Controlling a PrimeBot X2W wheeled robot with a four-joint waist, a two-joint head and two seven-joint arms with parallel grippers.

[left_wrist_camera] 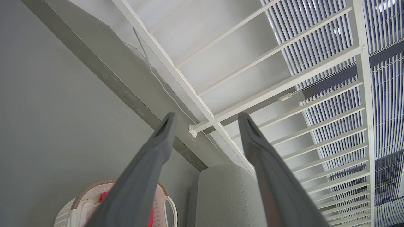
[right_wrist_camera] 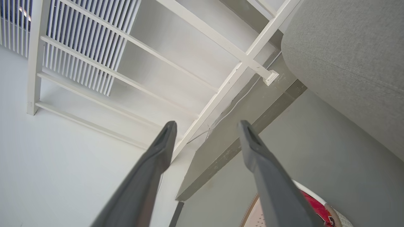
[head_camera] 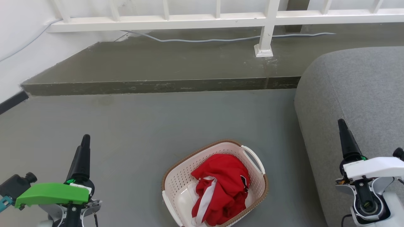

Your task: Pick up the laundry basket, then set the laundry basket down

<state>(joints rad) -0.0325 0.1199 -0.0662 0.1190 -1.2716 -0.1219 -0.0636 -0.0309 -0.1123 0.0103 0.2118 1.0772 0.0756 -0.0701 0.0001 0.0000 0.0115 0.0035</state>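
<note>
Grey floor (head_camera: 142, 126) runs from a raised step (head_camera: 157, 85) at twelve o'clock to a sofa (head_camera: 356, 94) at three. We see the laundry basket (head_camera: 176, 183) resting on the floor at six, a red garment (head_camera: 221, 179) heaped inside. Our left claw (left_wrist_camera: 205, 118) at eight and right claw (right_wrist_camera: 205, 124) at four both hang empty, fingers spread apart, well clear of it. We judge the pickup not begun; next we must lower each claw to a loop handle (head_camera: 254, 159).

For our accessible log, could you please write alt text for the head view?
A cream laundry basket holding red clothing sits on the grey floor between the left gripper and right gripper, beside a grey sofa; a white railing behind.
</note>
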